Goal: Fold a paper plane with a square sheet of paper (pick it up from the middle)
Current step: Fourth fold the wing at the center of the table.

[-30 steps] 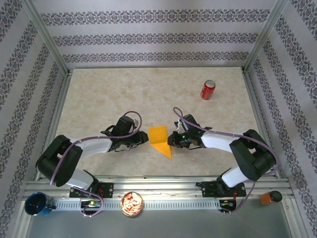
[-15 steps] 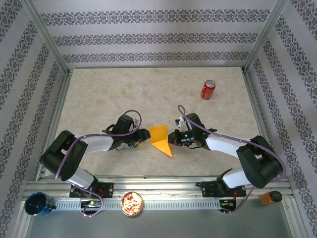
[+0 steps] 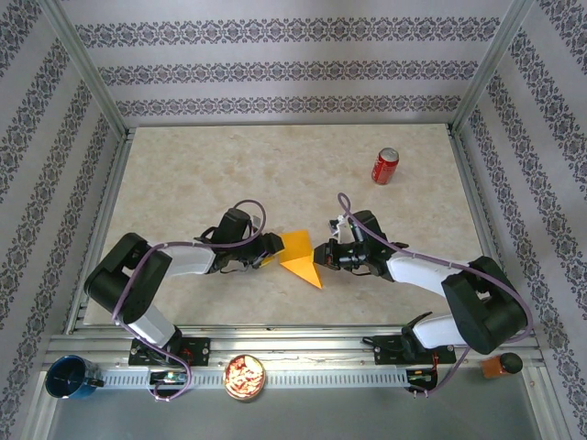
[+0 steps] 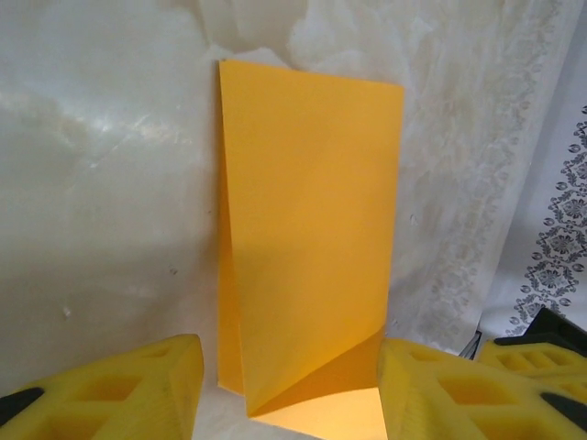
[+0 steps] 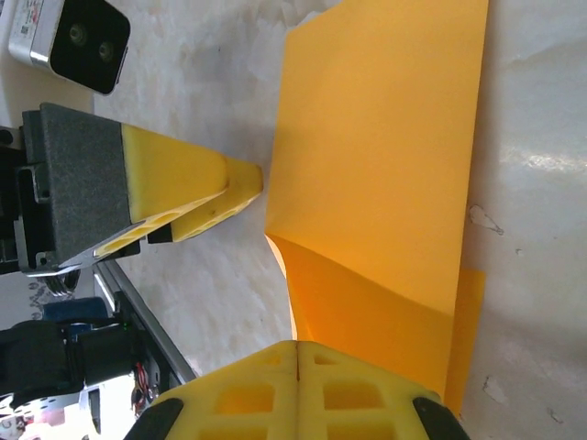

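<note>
Top external, L fingers (image 3: pixel 272 250) half open astride folded orange paper (image 3: pixel 299 255), R fingers (image 3: pixel 321 257) pinched shut on its edge

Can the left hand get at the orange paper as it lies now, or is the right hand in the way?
Probably yes. The left hand is open, its fingers either side of the orange paper, nothing else between. The right hand, shut, seems to pinch the opposite edge, clear of it.

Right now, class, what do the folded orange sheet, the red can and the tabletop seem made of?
Folded orange sheet: thin matte paper, holding sharp creases. Red can: likely painted metal, with a silvery top. Tabletop: smooth, marble-patterned, faintly glossy; stone or laminate, unclear.
</note>
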`<state>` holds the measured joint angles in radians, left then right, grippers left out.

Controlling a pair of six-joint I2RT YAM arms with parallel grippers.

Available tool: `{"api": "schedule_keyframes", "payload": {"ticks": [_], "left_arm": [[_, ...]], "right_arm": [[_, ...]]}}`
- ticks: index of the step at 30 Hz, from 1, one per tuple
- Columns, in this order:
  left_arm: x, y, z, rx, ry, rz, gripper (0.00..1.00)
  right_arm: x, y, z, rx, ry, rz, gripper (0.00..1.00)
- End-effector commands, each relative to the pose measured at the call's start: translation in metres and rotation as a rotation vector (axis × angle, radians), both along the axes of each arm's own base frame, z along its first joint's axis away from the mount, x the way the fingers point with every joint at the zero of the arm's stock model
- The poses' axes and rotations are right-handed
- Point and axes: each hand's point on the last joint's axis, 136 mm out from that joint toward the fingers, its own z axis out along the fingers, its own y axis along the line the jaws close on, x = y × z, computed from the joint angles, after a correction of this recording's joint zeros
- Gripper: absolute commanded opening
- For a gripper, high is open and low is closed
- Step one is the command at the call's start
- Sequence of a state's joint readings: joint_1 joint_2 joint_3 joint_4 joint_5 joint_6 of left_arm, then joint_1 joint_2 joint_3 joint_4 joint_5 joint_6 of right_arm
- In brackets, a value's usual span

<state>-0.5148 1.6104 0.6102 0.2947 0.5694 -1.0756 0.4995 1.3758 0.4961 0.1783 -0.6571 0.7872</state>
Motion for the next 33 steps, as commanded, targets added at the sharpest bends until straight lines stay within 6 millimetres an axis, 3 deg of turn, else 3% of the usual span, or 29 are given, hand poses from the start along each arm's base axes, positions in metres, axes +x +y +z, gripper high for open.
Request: {"api": "schedule_keyframes", "payload": {"ticks": [1, 19, 24, 33], "left_arm": [[0.014, -0.005, 0.008, -0.042, -0.032, 0.01, 0.52], [0.023, -0.015, 0.007, -0.089, -0.023, 0.018, 0.46], [0.026, -0.017, 0.006, -0.093, -0.024, 0.017, 0.4], [0.028, -0.017, 0.007, -0.095, -0.031, 0.026, 0.17]], "right_arm": [[0.001, 0.002, 0.01, 0.053, -0.023, 0.002, 0.03], [0.0, -0.001, 0.013, 0.1, -0.027, -0.016, 0.02], [-0.001, -0.001, 0.013, 0.107, -0.023, -0.016, 0.02], [-0.002, -0.008, 0.004, 0.079, -0.007, -0.031, 0.05]]}}
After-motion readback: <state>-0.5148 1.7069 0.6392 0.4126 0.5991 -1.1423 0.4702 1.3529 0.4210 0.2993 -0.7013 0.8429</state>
